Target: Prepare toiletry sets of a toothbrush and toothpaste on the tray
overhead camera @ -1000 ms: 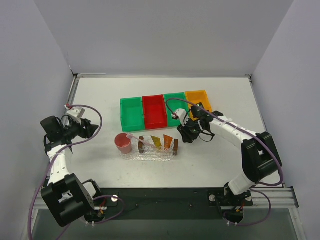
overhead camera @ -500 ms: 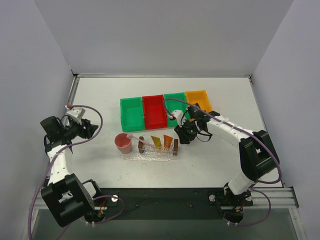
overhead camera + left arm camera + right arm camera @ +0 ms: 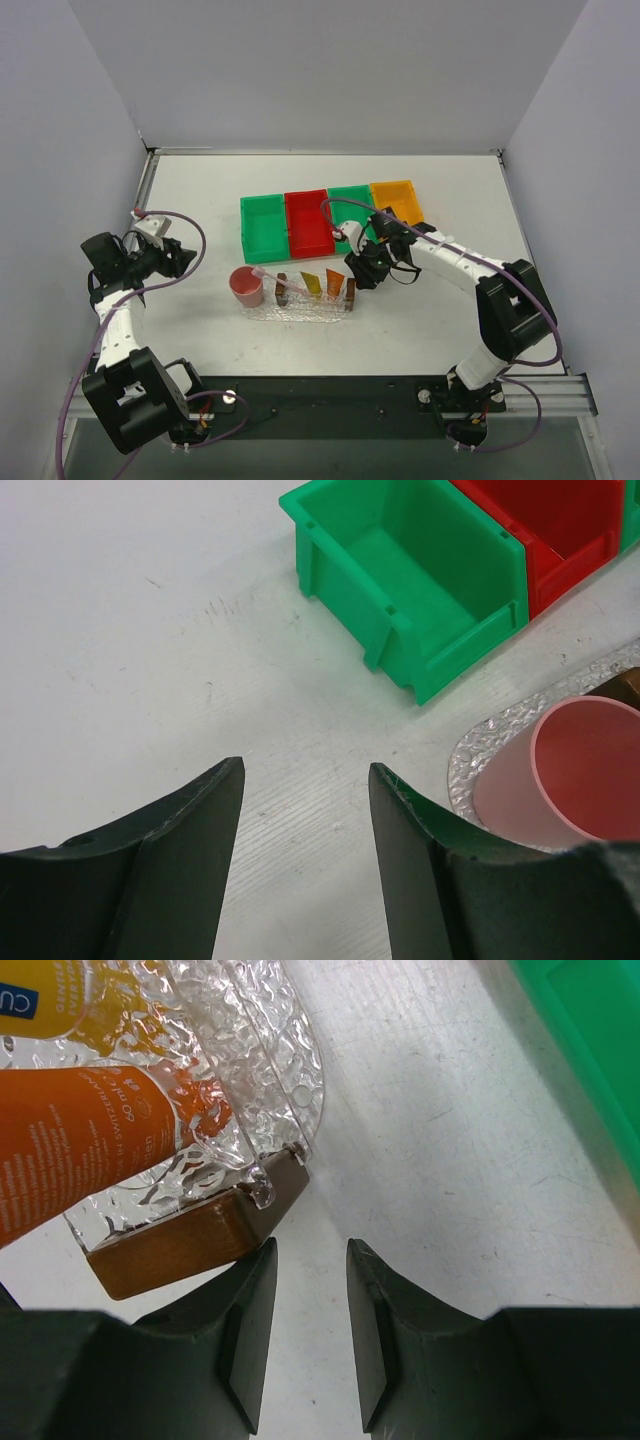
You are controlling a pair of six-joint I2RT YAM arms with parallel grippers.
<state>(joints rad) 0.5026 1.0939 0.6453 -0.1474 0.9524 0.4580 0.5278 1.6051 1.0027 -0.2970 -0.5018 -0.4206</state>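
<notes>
The clear tray (image 3: 300, 297) with a brown handle block at each end stands on the table in front of the bins. An orange toothpaste (image 3: 335, 284) and a yellow-orange toothpaste (image 3: 312, 284) lean inside it. The whitish-pink toothbrush (image 3: 272, 276) slants from the pink cup toward the tray's left end. My right gripper (image 3: 358, 276) sits at the tray's right end. In the right wrist view it (image 3: 312, 1250) is narrowly open and empty, its left finger just beside the brown handle (image 3: 190, 1240), with the orange toothpaste (image 3: 70, 1150) beyond. My left gripper (image 3: 185, 260) (image 3: 305, 780) is open over bare table, far left.
A pink cup (image 3: 246, 288) (image 3: 570, 775) stands left of the tray on a clear textured mat (image 3: 285, 313) (image 3: 480, 750). Behind them is a row of bins: green (image 3: 262, 226) (image 3: 410, 580), red (image 3: 309, 222), green (image 3: 348, 205) and orange (image 3: 397, 200).
My right gripper has moved left and slightly nearer, up to the tray's right handle. The left arm and the objects have not moved.
</notes>
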